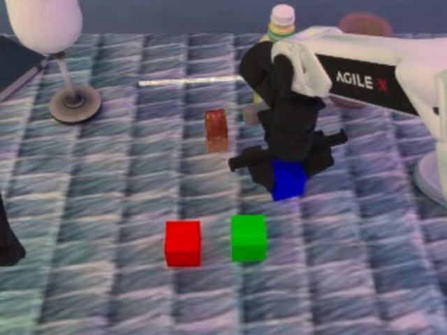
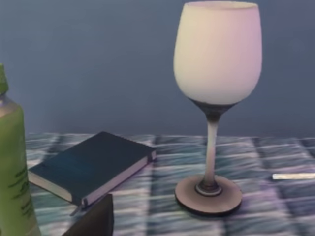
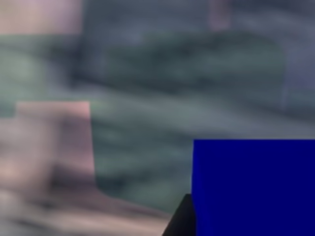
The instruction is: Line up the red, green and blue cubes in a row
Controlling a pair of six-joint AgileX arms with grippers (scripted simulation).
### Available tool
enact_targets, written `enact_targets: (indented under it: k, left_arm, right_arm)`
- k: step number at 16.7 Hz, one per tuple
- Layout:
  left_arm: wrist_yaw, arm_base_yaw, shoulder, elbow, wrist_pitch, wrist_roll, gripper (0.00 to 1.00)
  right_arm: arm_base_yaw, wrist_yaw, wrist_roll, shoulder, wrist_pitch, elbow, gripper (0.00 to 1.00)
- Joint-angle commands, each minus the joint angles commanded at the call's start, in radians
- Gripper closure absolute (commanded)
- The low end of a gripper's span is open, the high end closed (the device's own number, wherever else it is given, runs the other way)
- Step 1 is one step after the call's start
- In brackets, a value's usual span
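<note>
The red cube and the green cube sit side by side near the table's front, a small gap between them. My right gripper is behind and a little right of the green cube, shut on the blue cube. In the right wrist view the blue cube fills one corner, with one dark finger against its side. My left gripper is parked at the table's left edge; in the left wrist view only one dark finger shows.
A reddish-brown patterned block stands behind the red cube. A wine glass and a dark book are at the back left. A bottle and a thin white strip lie at the back. A green bottle shows in the left wrist view.
</note>
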Motion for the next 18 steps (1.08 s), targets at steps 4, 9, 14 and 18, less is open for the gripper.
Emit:
enact_targets:
  k: [4,9,14,18]
  left_arm:
    - [0.000,0.000,0.000,0.000,0.000,0.000,0.00]
    - [0.000,0.000,0.000,0.000,0.000,0.000,0.00]
    - [0.000,0.000,0.000,0.000,0.000,0.000,0.00]
    - [0.000,0.000,0.000,0.000,0.000,0.000,0.00]
  right_arm:
    - [-0.003,0.002,0.001,-0.009,-0.019,0.017,1.00]
    - [0.003,0.002,0.001,-0.046,-0.184,0.134,1.00]
    - [0.006,0.001,-0.001,-0.065,-0.235,0.176,1.00]
    - [0.006,0.001,0.025,-0.096,-0.218,0.135,1.00]
